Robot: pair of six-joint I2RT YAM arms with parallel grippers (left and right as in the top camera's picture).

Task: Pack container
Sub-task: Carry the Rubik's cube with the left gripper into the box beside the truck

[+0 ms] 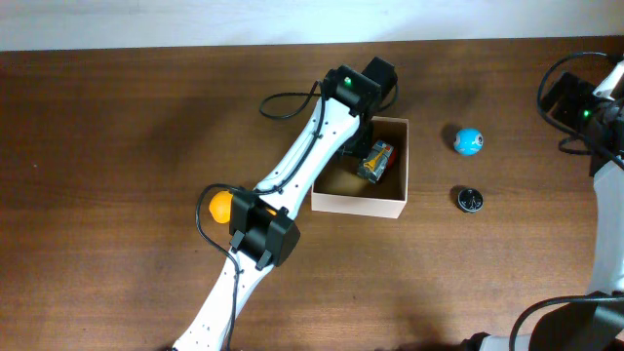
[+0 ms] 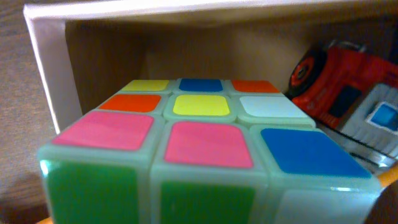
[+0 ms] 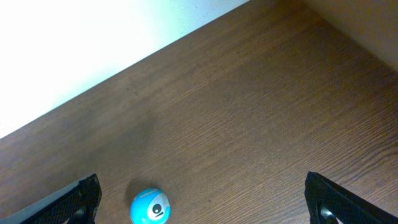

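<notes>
The container (image 1: pixel 359 203) is parked mid-bench (image 1: pixel 117 146). A puzzle cube (image 2: pixel 199 143) is gripped by the left pincer (image 1: pixel 357 125) down inside it, beside a red-and-grey toy (image 2: pixel 336 81). The right pincer (image 3: pixel 205 199) is spread wide, with a blue ball (image 3: pixel 150 206) seen near it.

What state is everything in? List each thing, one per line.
Square white cardboard box: upright, lidless, partly filled.
Multicoloured puzzle cube: held by left gripper at the box.
Red-and-grey toy: lying inside the box.
Blue ball: loose on table.
Black round disc: loose on table.
Orange ball: on table, partly under left arm.
Right gripper: open, empty.
</notes>
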